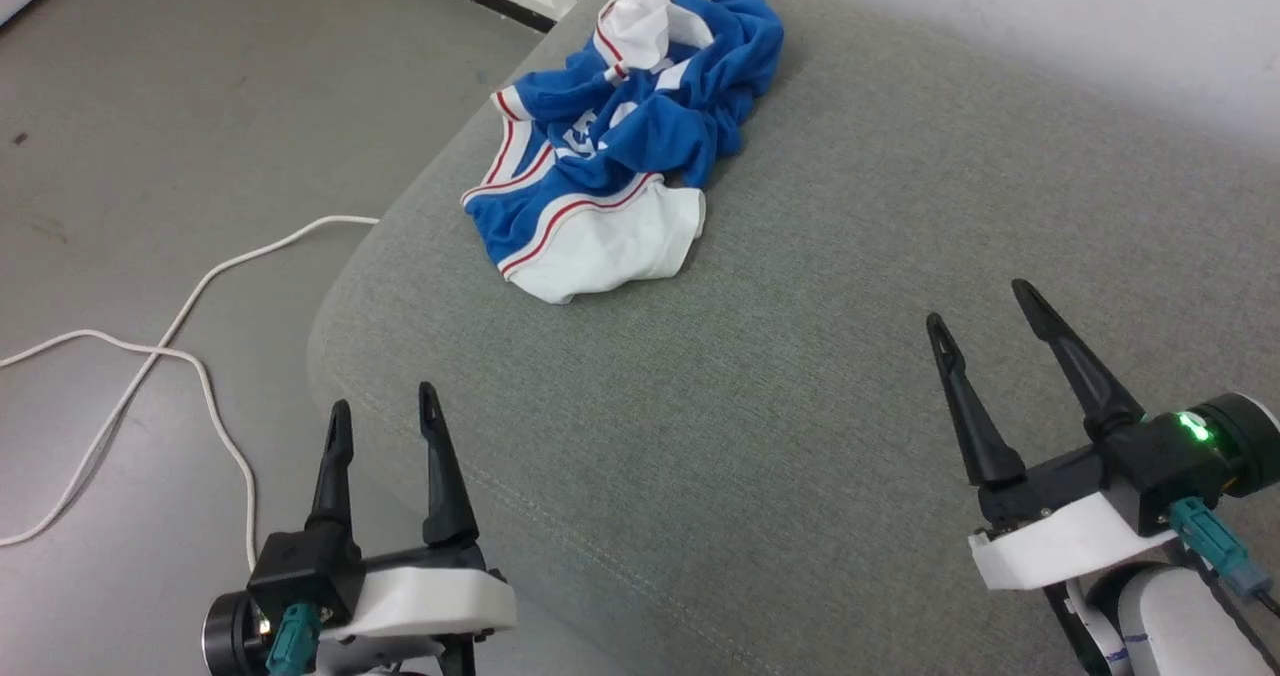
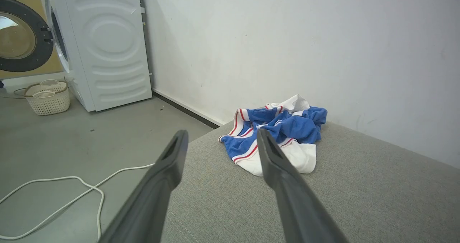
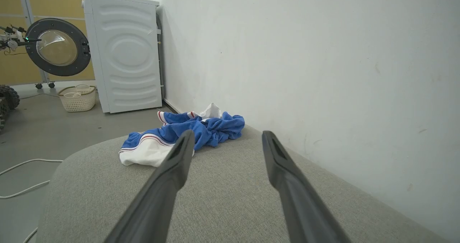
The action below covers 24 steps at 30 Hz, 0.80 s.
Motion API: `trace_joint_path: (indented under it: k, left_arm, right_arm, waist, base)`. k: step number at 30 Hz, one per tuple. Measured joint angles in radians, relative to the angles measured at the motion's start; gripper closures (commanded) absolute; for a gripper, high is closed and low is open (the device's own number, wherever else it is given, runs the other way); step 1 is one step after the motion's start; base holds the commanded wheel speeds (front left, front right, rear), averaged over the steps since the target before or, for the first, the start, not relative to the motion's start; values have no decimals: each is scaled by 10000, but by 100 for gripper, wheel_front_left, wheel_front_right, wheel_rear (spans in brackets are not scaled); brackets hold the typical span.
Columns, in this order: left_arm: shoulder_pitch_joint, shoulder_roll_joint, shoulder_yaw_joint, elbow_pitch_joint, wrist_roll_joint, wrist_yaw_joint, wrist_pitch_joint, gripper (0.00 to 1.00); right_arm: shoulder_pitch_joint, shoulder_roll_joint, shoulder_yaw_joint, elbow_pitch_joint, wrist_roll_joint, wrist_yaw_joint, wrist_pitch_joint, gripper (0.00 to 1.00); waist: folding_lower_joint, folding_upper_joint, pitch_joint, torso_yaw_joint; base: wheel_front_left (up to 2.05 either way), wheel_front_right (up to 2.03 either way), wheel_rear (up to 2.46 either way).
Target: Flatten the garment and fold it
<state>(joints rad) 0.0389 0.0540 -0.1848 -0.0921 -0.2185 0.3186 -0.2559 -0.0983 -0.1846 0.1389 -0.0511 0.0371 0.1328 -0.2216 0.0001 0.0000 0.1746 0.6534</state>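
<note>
Broadly, a grey cushion (image 1: pixel 800 356) spans the scene, the crumpled blue-and-white garment (image 1: pixel 620 146) lies at its far left corner, and nearer, the left gripper (image 1: pixel 385 411) and right gripper (image 1: pixel 985 306) hover with fingers apart, empty.

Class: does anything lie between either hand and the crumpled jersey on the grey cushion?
Nothing visible does. Bare cushion separates the open left hand and right hand from the garment; the white cable lies on the floor.
</note>
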Motion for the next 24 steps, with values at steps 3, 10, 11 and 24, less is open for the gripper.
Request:
trace_joint_path:
  k: [3,10,11,24]
  left_arm:
    - [0,0,-38,-2,-17,4,0,0]
    - [-604,-12,-460,-1369,-198,-554,-12,0]
    - [-909,23,-489,-1528,-146,-717,-12,0]
    - [-6724,1710,251,-930,94,-1831,3536,0]
  right_arm:
    - [-1,-42,-13,-29,0,0,4,0]
    - [6,-104,-339,-617,63,0,209,0]
    - [12,-151,-433,-748,69,0,280,0]
    - [89,-1179,-673,-3465,431,0,1615,0]
  waist:
    - [0,0,44,-52]
    - [0,0,219,-182]
    - [0,0,261,-191]
    - [1,0,1461,-783]
  base:
    - [0,0,0]
    - [0,0,0]
    - [0,0,0]
    - [0,0,0]
